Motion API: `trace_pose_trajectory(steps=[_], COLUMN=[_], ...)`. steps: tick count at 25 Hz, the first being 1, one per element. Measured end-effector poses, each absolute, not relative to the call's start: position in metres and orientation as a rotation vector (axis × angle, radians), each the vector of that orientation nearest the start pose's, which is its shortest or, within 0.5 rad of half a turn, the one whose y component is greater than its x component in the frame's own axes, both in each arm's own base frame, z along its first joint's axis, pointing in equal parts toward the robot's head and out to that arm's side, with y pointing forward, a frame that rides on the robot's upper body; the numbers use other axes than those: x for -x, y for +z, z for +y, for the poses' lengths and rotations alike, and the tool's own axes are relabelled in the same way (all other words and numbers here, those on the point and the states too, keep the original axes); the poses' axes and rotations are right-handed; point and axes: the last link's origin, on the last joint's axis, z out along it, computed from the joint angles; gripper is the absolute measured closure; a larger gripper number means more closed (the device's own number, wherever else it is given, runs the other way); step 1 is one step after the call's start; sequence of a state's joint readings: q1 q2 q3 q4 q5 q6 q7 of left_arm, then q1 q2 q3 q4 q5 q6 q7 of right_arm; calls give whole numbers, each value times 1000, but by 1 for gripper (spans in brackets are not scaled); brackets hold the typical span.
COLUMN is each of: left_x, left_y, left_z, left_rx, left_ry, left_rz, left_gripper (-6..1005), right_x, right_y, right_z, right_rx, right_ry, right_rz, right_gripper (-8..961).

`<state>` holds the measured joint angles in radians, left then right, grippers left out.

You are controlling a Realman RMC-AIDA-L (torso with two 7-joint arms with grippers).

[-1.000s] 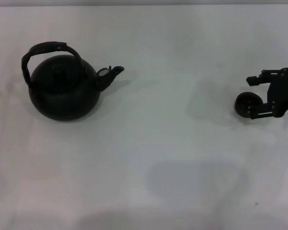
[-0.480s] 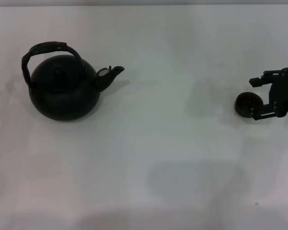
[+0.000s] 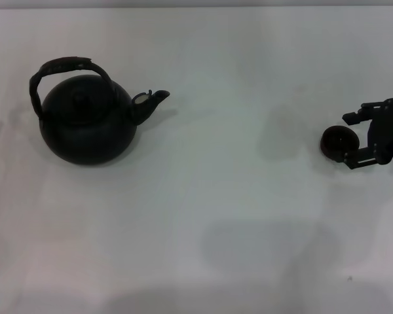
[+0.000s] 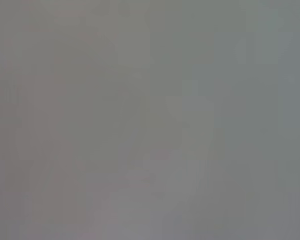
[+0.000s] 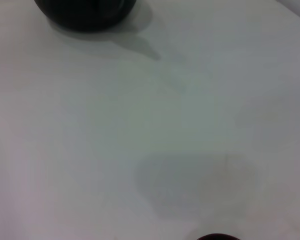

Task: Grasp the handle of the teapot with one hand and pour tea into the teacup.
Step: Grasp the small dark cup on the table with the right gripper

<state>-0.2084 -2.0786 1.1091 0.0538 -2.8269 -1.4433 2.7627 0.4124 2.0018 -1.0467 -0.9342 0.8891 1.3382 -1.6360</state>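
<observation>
A plain white bench (image 3: 223, 216) fills the head view, bare apart from two dark things set well apart. The teapot (image 3: 88, 121) stands upright on the robot's left side, lid on, its arched handle (image 3: 59, 69) raised over the body and untouched, its short spout (image 3: 150, 99) aimed toward the right. Far across the bench sits the teacup (image 3: 335, 142), upright and small. The right tool (image 3: 354, 139) is at the cup, its fingers spread, one above and one below the cup's far side; whether either finger touches the cup cannot be told, but the tool is released rather than clenched on it. In the right wrist view the cup's rim (image 5: 216, 237) just shows at one edge and the teapot's base (image 5: 85, 12) at the opposite one. The left tool is not seen in any view, and the left wrist view shows only a blank grey surface, so its state cannot be told. By my reading the task is barely begun: nothing grips the handle, the teapot has not been lifted, and the whole grasp, carry and pour remain.
</observation>
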Motion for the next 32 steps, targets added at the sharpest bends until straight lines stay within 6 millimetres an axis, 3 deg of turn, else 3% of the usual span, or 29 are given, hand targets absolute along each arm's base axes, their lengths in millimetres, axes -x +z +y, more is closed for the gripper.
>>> trace_pose_trajectory(steps=[27,32], left_x=[388,388], left_y=[33,34], left_z=[240,240], left_rx=[1399,1398], left_ry=[-768,-767], left_rz=[-598,-598], left_gripper=[166,166], right_x=[-312,-308], right_y=[5,5], right_z=[337,339], right_rx=[2795,2793], right_ry=[-212,-195], right_rz=[410,402], right_gripper=[129,207])
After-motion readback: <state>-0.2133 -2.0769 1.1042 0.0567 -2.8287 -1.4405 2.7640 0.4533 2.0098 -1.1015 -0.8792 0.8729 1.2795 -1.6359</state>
